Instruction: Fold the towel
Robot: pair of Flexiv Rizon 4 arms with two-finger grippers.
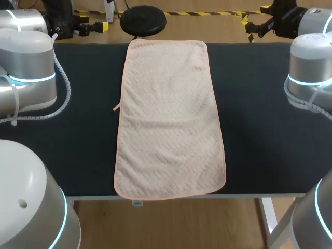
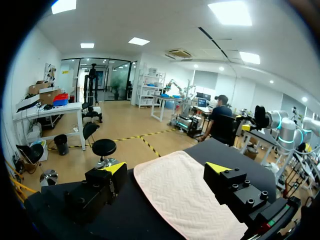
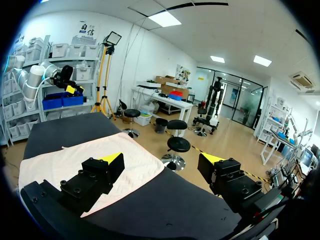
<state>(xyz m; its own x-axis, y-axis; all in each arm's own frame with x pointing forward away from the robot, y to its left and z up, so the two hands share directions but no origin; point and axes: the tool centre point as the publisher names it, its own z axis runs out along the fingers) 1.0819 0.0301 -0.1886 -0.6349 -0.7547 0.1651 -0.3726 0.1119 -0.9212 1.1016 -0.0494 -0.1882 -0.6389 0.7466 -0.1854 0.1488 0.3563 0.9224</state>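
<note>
Left gripper (image 2: 167, 169) & right gripper (image 3: 162, 160) both spread wide, holding nothing. Towel (image 1: 168, 119) flat ahead of both, not touching.

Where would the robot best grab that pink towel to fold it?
Probably the two far corners of the towel, left gripper on one, right gripper on the other, each from its own side. It lies flat on the table, so only edges and corners give something to pinch.

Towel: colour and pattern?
Pale pink towel with a woven zigzag texture and a darker pink edge; clearest in the head view.
</note>
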